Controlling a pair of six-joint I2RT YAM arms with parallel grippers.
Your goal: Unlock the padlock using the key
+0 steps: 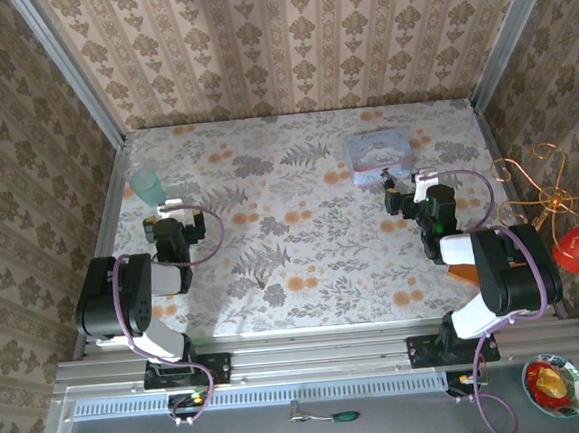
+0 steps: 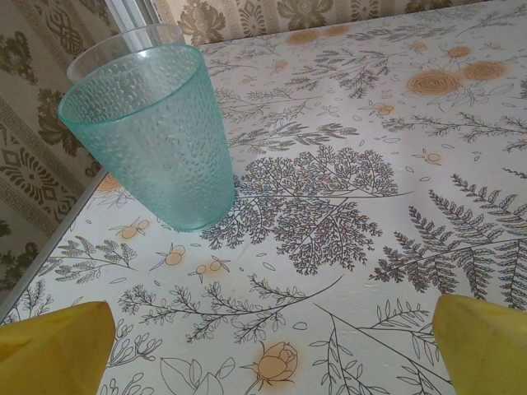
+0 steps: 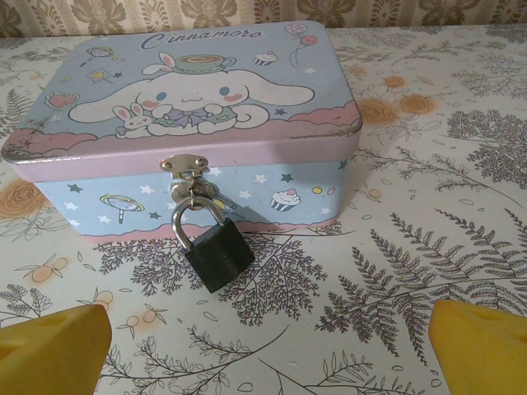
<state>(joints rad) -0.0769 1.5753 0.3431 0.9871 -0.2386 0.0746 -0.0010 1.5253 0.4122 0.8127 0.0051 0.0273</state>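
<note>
Dark-bodied with a silvery loop, the padlock (image 3: 216,251) hangs from the metal clasp (image 3: 183,167) on the front wall of a pale blue box (image 3: 189,107) with a cartoon lid. Its loop passes through the clasp, and its body tilts toward 5 o'clock and rests on the flowered table (image 1: 300,226). Seen from above, the box sits at about 1 o'clock from the table's middle. The right gripper (image 3: 263,350) is at its 6 o'clock, facing the lock but apart from it. Its yellow fingers (image 3: 482,346) are spread wide and grasp nothing. At about 10 o'clock on the table an upright teal cup (image 2: 152,136) stands near the edge. The left gripper (image 2: 263,350) is just at the cup's 6 o'clock, likewise released, its fingers wide apart with only tablecloth between them.
</note>
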